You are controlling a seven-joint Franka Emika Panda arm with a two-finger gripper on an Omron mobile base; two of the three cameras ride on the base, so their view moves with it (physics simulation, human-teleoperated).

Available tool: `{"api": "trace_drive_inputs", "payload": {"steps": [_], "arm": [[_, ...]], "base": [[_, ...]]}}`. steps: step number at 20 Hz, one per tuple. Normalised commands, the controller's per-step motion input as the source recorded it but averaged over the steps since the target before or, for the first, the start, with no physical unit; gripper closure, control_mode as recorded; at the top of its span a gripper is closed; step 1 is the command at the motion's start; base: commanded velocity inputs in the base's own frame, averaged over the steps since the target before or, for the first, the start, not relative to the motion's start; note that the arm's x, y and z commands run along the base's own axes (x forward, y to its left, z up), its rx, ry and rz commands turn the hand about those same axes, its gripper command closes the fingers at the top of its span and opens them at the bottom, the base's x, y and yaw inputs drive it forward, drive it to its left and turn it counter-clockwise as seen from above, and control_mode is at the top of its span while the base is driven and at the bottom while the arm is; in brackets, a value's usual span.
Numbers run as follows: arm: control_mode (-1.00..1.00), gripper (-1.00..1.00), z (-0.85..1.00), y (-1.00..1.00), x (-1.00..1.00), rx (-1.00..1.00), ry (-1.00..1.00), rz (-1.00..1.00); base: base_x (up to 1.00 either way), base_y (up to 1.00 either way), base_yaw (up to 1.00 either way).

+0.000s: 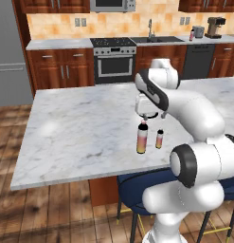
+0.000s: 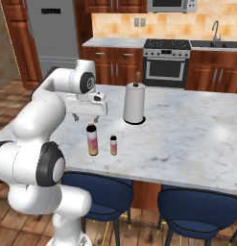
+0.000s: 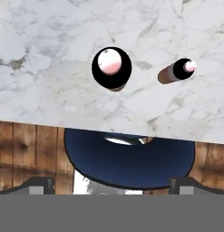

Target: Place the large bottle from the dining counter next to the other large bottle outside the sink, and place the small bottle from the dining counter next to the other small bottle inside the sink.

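- Large bottle (image 1: 142, 139) upright near the dining counter's (image 1: 76, 128) front edge, above a blue stool (image 2: 98, 192) – small bottle (image 1: 159, 139) upright just beside it, apart.
- Gripper (image 1: 148, 117) hangs higher than the large bottle but short of it, jaws spread wide, holding nothing, not touching the cap.
- Hand view: large bottle's cap (image 3: 111, 62) sits left of the small bottle's.
- Paper towel roll (image 2: 134, 103) mid-counter, behind the bottles.
- Far wall: sink (image 1: 156, 39) – a bottle (image 1: 192, 34) on the counter to its right.

Glossy white rounded arm (image 1: 194, 111); dark joint bands; white tool (image 1: 148, 116)
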Motion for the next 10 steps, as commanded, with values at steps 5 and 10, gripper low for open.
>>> {"api": "trace_drive_inputs", "payload": {"steps": [5,10], "arm": [[-1.0,-1.0,-0.13,0.01,0.19,0.0,0.0,0.0],[-1.0,-1.0,-0.23,0.02,0.22,0.0,0.0,0.0]], "base": [[0.0,0.0,0.0],[0.0,0.0,0.0]]}}
